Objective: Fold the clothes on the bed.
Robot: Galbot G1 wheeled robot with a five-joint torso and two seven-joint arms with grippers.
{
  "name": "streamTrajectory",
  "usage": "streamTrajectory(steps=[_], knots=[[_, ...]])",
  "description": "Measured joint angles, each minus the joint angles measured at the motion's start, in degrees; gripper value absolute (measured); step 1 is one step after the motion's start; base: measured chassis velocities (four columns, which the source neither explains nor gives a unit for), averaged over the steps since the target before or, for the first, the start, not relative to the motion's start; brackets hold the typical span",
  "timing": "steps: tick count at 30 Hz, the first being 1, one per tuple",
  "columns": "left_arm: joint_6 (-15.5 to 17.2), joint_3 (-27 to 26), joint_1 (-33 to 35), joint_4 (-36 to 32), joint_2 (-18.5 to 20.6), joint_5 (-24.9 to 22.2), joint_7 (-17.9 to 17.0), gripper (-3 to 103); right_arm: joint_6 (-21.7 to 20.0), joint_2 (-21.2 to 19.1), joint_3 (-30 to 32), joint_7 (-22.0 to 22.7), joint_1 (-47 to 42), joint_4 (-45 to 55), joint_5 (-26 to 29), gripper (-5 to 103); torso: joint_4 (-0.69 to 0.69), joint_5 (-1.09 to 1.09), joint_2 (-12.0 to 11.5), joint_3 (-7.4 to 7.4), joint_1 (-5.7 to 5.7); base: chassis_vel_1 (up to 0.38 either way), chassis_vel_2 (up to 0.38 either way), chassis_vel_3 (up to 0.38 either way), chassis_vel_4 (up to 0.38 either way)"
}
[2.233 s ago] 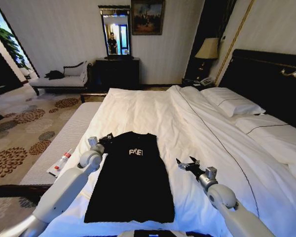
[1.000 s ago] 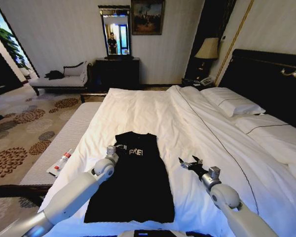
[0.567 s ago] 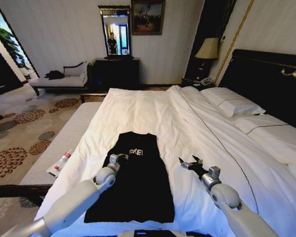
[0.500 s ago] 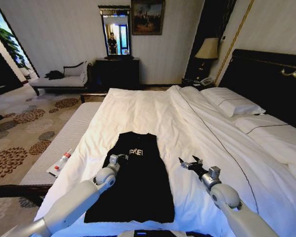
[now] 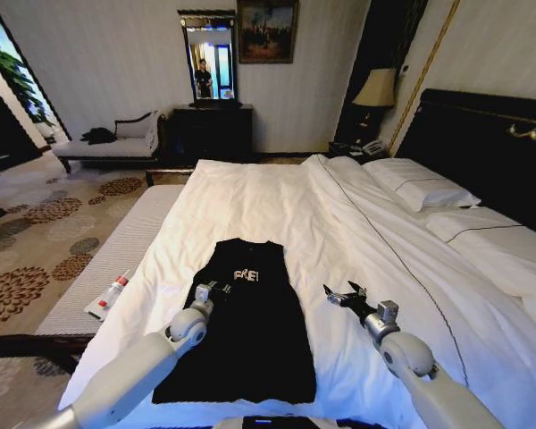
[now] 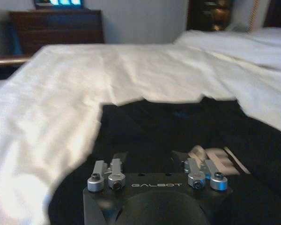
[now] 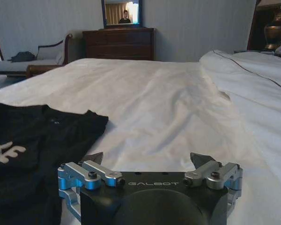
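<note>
The clothes, one black T-shirt (image 5: 241, 340) with white lettering, lie flat on the bed's white duvet (image 5: 277, 197), sides tucked in to a narrow rectangle. My left gripper (image 5: 216, 288) hovers open just over the shirt's left side beside the lettering; in the left wrist view its fingers (image 6: 118, 158) stand apart above the black fabric (image 6: 168, 131) with nothing between them. My right gripper (image 5: 338, 295) rests open over bare duvet to the right of the shirt, clear of it. The right wrist view has that gripper (image 7: 147, 159) open, with the shirt (image 7: 33, 136) off to one side.
White pillows (image 5: 420, 183) and a dark headboard (image 5: 482, 134) are on the right. A grey bench (image 5: 116, 250) along the bed's left edge carries a small tube (image 5: 110, 295). A chaise (image 5: 116, 143), dresser (image 5: 210, 130) and lamp (image 5: 378, 89) stand by the far wall.
My left gripper carried the shirt's left sleeve inward over the chest, let it go, and has drawn back a little. More of the lettering shows now. The right arm has barely moved.
</note>
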Motion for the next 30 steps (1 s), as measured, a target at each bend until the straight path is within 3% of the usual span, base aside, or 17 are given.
streamTrajectory(steps=[1,4,12,21,25,30], knots=[[0.0,-1.3,-0.1,0.0,0.2,-0.5,0.0,58,-0.1,-0.3,-0.2,0.2,0.4,0.2,0.6,100,0.0,0.0,0.0,0.0,0.0,0.0,0.0,0.0,0.0],[0.0,-4.0,-1.3,1.5,0.6,-2.5,0.0,75,-0.7,-1.2,-1.0,0.6,2.0,0.4,2.3,100,0.01,0.0,0.0,0.0,0.0,0.0,0.0,0.0,0.0],[-0.1,-5.6,-7.0,9.1,-1.6,-6.6,1.1,99,-1.2,-2.0,-2.2,1.0,4.0,-0.3,3.7,100,0.01,-0.01,0.0,0.0,0.0,0.0,0.0,0.0,0.0],[-1.8,-4.2,-14.7,21.6,-7.2,-6.0,5.1,101,-1.2,-2.3,-1.9,1.0,3.5,-0.9,3.7,100,-0.01,0.01,0.0,0.0,0.0,0.0,0.0,0.0,0.0],[-2.4,-4.3,-17.1,28.3,-10.4,-5.4,7.1,98,-1.2,-2.4,-1.7,1.0,3.2,-1.1,3.9,100,-0.01,0.0,0.0,0.01,0.01,0.0,0.0,0.0,0.0],[-4.3,-5.0,-19.3,35.5,-14.4,-4.0,11.5,96,-1.7,-2.5,-1.7,1.1,3.2,-1.1,4.7,100,0.0,0.01,0.0,0.01,0.01,0.0,0.0,0.0,0.0]])
